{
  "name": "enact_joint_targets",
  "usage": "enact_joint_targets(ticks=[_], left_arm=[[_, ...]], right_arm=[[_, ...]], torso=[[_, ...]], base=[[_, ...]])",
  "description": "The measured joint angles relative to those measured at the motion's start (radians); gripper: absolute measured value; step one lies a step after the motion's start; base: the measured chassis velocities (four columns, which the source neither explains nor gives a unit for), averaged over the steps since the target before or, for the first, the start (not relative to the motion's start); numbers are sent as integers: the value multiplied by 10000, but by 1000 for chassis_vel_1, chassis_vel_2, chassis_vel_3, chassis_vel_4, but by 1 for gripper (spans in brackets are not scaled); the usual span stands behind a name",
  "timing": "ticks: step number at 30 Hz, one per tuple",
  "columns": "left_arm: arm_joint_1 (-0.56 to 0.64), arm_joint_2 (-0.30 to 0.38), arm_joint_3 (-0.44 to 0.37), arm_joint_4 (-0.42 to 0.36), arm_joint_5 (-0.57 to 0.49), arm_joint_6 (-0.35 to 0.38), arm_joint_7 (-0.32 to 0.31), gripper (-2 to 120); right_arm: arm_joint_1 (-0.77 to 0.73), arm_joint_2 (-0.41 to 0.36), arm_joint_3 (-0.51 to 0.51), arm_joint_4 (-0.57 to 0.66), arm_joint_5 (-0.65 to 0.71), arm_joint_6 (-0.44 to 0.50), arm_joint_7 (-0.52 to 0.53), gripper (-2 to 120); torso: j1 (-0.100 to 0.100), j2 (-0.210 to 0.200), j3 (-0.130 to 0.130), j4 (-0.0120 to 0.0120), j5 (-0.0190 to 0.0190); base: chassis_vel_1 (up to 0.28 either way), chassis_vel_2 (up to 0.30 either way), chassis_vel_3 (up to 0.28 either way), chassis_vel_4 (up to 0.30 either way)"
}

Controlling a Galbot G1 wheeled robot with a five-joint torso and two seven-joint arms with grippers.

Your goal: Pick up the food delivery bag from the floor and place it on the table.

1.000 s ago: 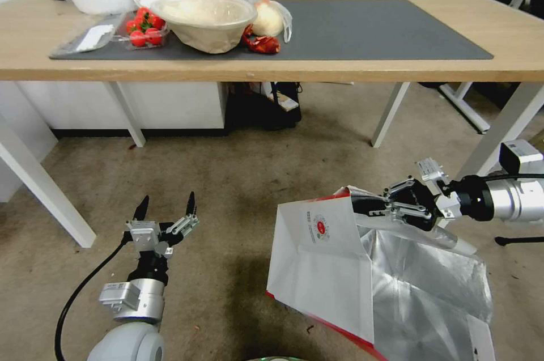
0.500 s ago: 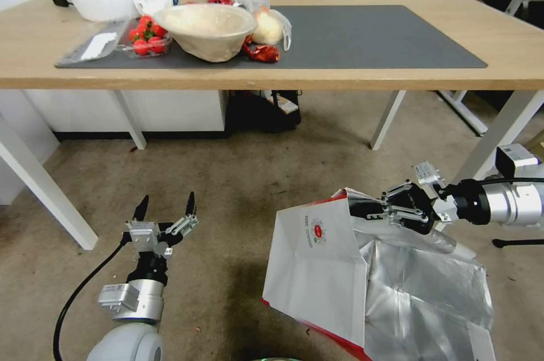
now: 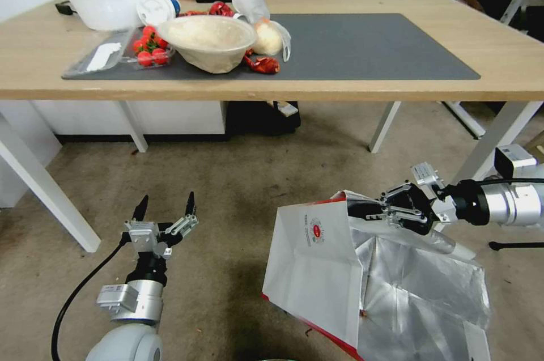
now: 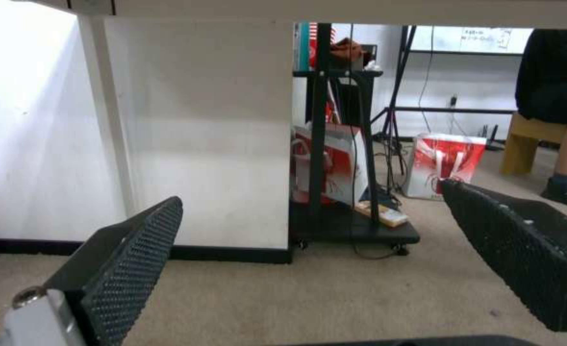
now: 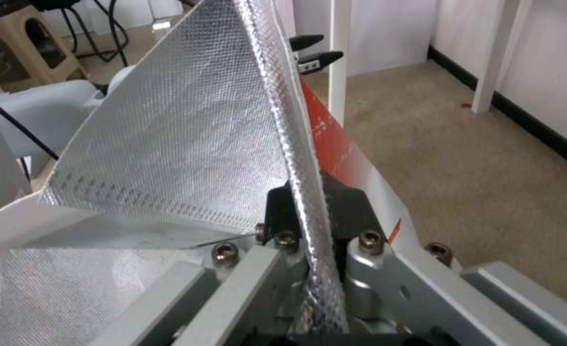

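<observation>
Bag-wise, not much shift lately: right gripper (image 3: 371,212) stays clamped on the food delivery bag (image 3: 317,270) rim, and the table (image 3: 510,60) front edge has dropped in view, but I'd guess the lift hasn't begun. One bag hangs low over the carpet. Left gripper (image 3: 165,207) idles, spread open.

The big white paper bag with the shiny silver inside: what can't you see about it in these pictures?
- Head view: the white paper food delivery bag runs past the picture's lower edge, so its base is cut off.
- Head view: the small print beside its round red logo is too small to read.
- Right wrist view: the right gripper is shut on the foil rim; the foil hides anything inside the bag.
</observation>
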Motion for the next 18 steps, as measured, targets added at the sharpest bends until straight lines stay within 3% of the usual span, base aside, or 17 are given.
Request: enact_joint_targets(ticks=[18], left_arm=[[14,14,-8,-37,-31,29,29,100]], right_arm=[[-56,-12,6,46,-14,-39,-8,0]], torso=[[153,683,532,1,0]], base=[[0,0,0,0]])
